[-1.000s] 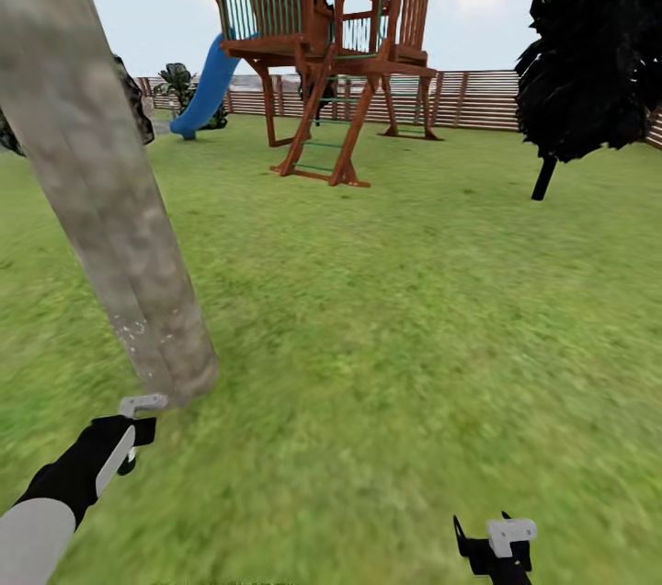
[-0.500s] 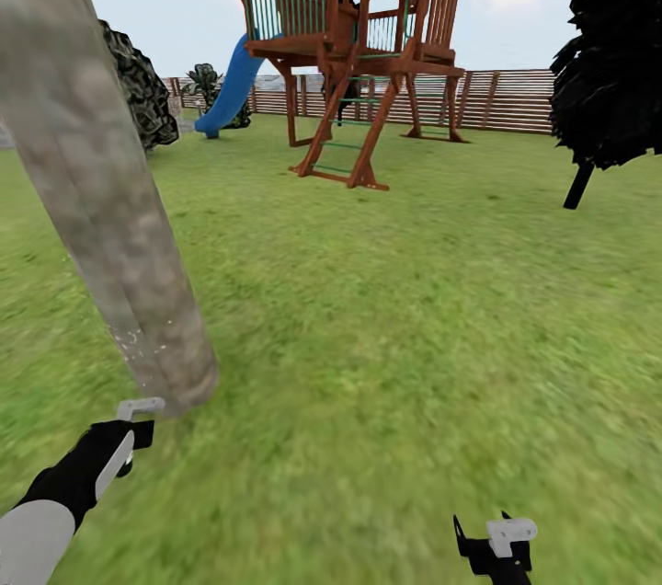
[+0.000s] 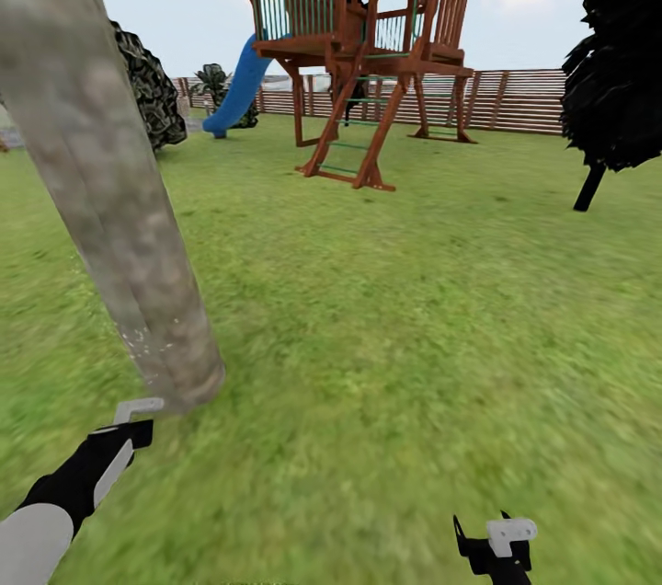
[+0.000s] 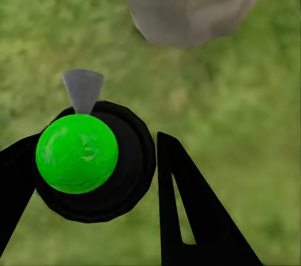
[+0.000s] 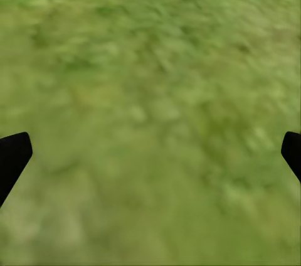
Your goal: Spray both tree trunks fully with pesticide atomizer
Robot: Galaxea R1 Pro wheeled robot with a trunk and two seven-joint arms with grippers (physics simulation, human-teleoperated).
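The left hand (image 4: 100,172) pinches the pesticide atomizer (image 4: 77,153), green cap between its fingers and grey nozzle (image 4: 83,88) aimed at the tree trunk (image 3: 110,199) just ahead, above the grass (image 3: 414,318). The right hand (image 5: 150,153) is spread wide, with only grass between its fingertips.

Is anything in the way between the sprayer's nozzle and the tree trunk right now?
Nothing visible. The left pincer holds the green-topped atomizer, its grey nozzle pointing toward the tree trunk; only grass shows in the gap between them.
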